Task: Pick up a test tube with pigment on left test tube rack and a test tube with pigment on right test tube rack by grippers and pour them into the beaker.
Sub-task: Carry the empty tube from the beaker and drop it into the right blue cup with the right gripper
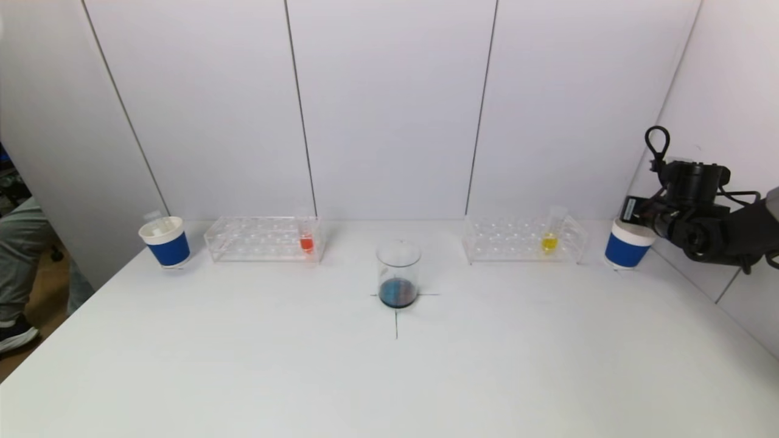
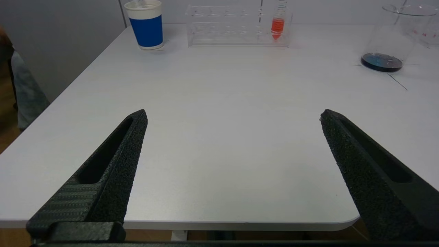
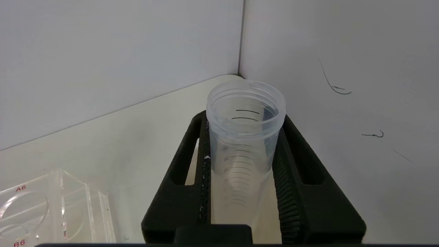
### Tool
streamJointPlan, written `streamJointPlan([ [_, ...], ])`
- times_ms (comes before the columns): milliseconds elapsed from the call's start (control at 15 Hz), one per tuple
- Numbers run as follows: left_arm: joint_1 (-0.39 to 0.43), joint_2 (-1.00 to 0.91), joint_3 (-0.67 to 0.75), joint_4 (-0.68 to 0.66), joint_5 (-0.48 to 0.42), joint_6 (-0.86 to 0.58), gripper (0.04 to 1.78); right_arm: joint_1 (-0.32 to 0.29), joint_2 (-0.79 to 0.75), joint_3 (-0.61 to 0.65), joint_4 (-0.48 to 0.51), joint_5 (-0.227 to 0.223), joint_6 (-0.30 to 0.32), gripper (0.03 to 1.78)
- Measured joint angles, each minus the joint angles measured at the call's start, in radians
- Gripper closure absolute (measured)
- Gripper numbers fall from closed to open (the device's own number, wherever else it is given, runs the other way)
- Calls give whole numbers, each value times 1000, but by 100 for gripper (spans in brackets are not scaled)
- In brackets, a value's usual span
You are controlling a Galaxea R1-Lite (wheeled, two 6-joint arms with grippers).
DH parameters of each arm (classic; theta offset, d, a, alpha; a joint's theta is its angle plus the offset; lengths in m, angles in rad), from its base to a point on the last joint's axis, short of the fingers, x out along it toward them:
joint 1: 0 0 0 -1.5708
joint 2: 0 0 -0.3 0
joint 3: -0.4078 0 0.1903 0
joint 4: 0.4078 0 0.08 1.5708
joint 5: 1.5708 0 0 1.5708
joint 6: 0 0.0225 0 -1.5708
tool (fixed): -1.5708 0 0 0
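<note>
The empty tube (image 3: 245, 137) is clamped upright in the right tool (image 3: 244, 178), gripped on its graduated wall just under the threaded mouth, lowered into what seems to be the right cup (image 1: 628, 244) at three o'clock on the bench (image 1: 389, 377). I judge it light, stiff and slick plastic, safest held just below the threads. The yellow tube (image 1: 549, 234) stands in the right rack (image 1: 524, 240) at one o'clock; the red tube (image 1: 306, 237) in the left rack (image 1: 265, 239) at eleven. The beaker (image 1: 398, 274), holding dark liquid, sits centre. The left tool (image 2: 233, 164) hangs at the near edge, prongs wide apart, empty.
</note>
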Motion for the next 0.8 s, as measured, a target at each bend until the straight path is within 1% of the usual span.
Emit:
streamJointPlan([
  [133,0,0,0,0,0,0,6,0,-3,0,-1,0,0,101],
  [200,0,0,0,0,0,0,6,0,-4,0,0,0,0,87],
  [333,0,0,0,0,0,0,6,0,-5,0,0,0,0,53],
  [467,0,0,0,0,0,0,6,0,-6,0,-1,0,1,27],
  [533,0,0,0,0,0,0,6,0,-9,1,-3,0,0,18],
  [667,0,0,0,0,0,0,6,0,-19,10,-9,0,-1,6],
  [800,0,0,0,0,0,0,6,1,-40,27,-11,2,-1,3],
])
